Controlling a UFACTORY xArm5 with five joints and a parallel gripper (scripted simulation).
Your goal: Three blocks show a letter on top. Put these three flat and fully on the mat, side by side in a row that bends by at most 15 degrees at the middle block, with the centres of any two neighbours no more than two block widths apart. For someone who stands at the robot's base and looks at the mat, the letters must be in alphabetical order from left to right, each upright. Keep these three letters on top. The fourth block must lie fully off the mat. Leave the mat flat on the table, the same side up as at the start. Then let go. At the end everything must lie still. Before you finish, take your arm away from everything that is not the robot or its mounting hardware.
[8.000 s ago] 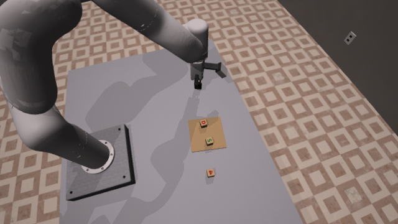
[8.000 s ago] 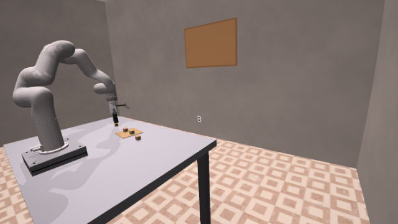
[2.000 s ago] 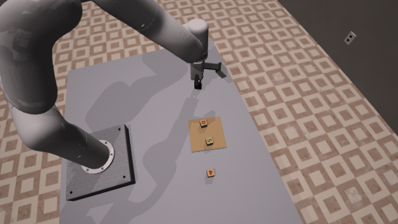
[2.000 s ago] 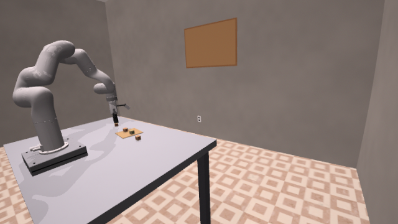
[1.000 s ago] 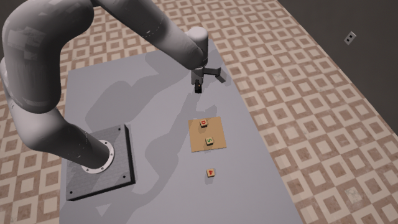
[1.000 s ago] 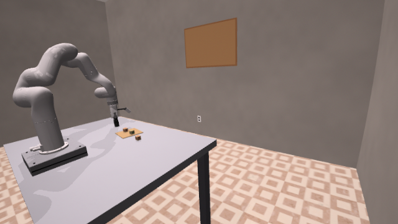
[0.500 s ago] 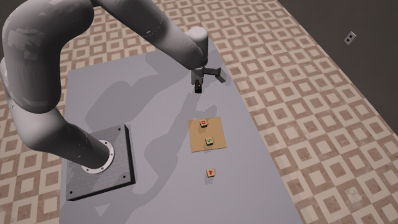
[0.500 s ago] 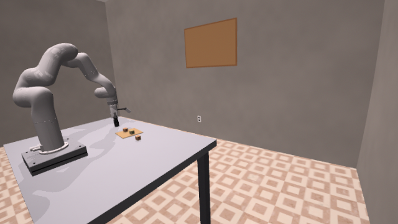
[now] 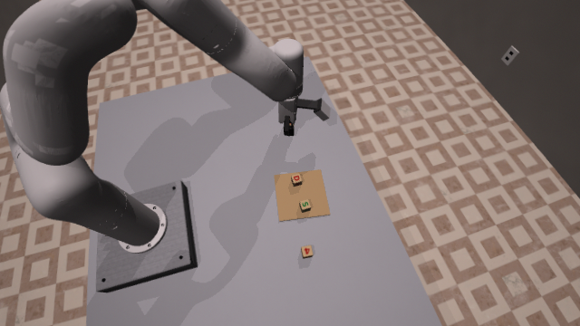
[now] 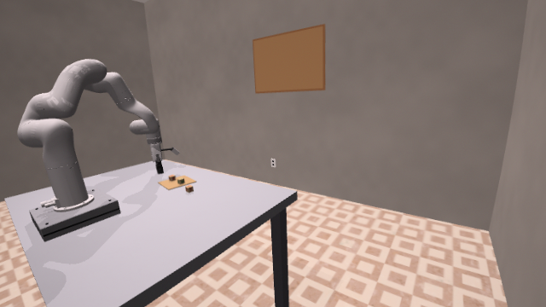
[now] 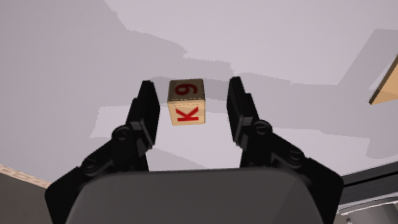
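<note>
My gripper (image 9: 289,132) (image 10: 159,171) (image 11: 192,92) is open, pointing down beyond the mat's left edge as seen from the base. The K block (image 11: 187,114) sits between its spread fingers with gaps on both sides, K face bright and a 9 on its darker side; the fingers mostly hide it in the top and exterior views. The tan mat (image 9: 285,210) (image 10: 169,186) (image 11: 387,90) lies flat. On it are the D block (image 9: 296,178) (image 10: 171,177), at left from the base, and the S block (image 9: 304,205) (image 10: 181,181), apart. The 4 block (image 9: 307,251) (image 10: 189,188) lies off the mat at right.
The grey table (image 9: 254,290) (image 10: 179,222) carries everything. The robot's base plate (image 9: 177,226) (image 10: 77,219) stands on the near side of the mat. The table's far edge runs beyond the mat and the gripper. Arm shadows cross the table.
</note>
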